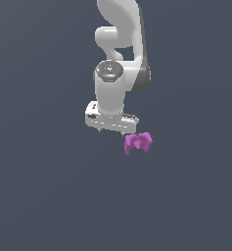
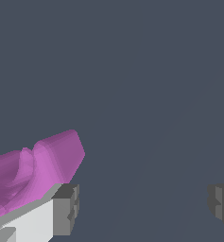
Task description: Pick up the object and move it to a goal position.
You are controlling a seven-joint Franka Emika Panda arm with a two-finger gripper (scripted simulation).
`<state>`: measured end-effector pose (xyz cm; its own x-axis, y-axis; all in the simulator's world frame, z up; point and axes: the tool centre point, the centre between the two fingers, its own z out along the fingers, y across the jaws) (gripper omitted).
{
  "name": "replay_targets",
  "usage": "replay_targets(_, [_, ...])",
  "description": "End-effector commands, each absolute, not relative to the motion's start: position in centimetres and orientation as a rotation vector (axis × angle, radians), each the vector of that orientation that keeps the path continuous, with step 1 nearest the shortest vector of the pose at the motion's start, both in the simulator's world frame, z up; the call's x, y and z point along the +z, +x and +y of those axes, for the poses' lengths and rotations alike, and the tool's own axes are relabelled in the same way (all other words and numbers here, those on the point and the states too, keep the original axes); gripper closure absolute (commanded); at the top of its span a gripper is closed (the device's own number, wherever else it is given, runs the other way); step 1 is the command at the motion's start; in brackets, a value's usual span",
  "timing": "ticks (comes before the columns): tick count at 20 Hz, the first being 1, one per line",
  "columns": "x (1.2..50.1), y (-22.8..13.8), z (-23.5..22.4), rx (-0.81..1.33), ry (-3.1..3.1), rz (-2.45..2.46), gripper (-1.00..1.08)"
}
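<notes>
The object is a small magenta-purple lumpy shape with lobes, lying on the dark grey floor. In the exterior view it sits just to the right of and slightly below the white hand. My gripper hangs from the white arm, pointing down, and only short fingertip stubs show under the hand. In the wrist view the gripper is open, with a wide bare gap between its grey pads. The object lies outside that gap, beside and beyond one finger, touching nothing I can see between the jaws.
A plain dark grey floor fills both views. The white arm's links rise behind the hand.
</notes>
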<state>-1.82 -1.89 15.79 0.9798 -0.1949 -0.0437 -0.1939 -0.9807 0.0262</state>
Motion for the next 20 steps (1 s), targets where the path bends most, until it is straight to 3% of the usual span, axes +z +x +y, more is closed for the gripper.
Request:
replay_targets(1, [15.7,-1.8,-1.4,-0.068,3.096,-0.377,-0.92])
replay_targets(20, [15.3,-1.3,3.1,-0.038,2.946,-1.033,-0.92])
